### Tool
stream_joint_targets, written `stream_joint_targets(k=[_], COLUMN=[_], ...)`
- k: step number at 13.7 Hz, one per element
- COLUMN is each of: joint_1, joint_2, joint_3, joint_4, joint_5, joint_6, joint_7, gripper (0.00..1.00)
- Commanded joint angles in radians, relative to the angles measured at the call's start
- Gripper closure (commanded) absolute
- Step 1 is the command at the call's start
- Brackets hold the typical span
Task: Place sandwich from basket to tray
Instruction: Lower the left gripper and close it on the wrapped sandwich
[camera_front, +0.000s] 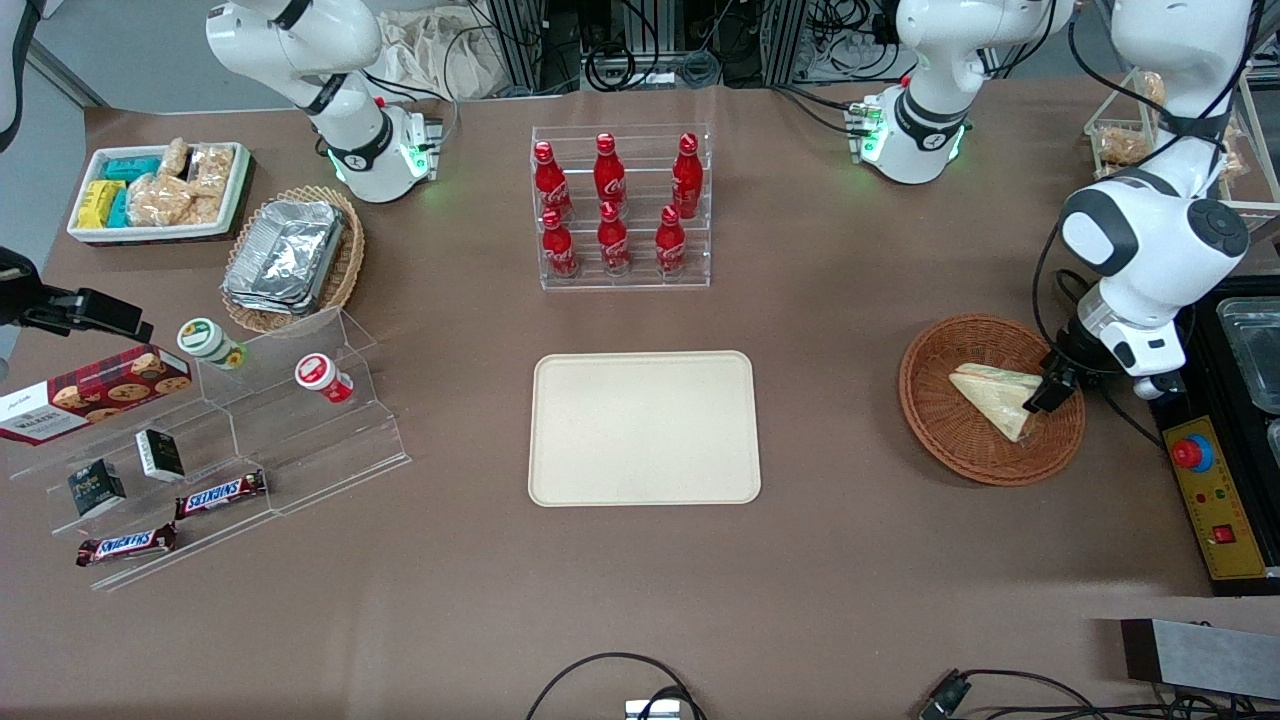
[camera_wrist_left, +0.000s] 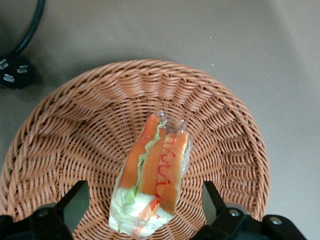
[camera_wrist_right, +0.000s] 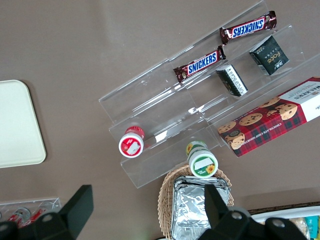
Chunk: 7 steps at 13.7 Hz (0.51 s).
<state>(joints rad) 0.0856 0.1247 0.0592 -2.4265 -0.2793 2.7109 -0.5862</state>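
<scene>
Front view: sandwich (camera_front: 995, 398) lies in the reddish-brown wicker basket (camera_front: 950, 440) toward the working arm's end of the bench (camera_front: 640, 600); the cream tray (camera_front: 645, 428) sits near the bench's middle, well apart from the basket and bare. Left arm's hand (camera_front: 1052, 388) is still well above the basket and the sandwich.

Left wrist view: hand (camera_wrist_left: 145, 210) is spread open, one dark finger (camera_wrist_left: 75, 202) on each side of the wrapped wedge (camera_wrist_left: 150, 180), neither touching it as far as I can tell. Orange-red and green filling edge faces the camera; clear wrap is bunched at the tip.

Step in hand, by my reading: final descent and closing on the sandwich.

Notes for doing it well:
- keep the wedge centred between the fingers so both meet it together
- go low enough to catch the bread, not only loose wrap, but stop short of the wicker floor
- close gently; soft bread will likely squash, and slick film may slip
- lift straight up clear of the basket rim before moving toward the tray
</scene>
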Motion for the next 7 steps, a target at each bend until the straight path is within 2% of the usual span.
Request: stream_joint_targets(k=[1,7], joint_1=[-0.044,-0.056], joint_2=[0.021,0.058], joint_3=[0.001,0.001], joint_4=[0.001,0.003], joint_5=[-0.021,-0.014], joint_6=[0.027,0.047], joint_7=[0.020,0.066], gripper=[0.00,0.00])
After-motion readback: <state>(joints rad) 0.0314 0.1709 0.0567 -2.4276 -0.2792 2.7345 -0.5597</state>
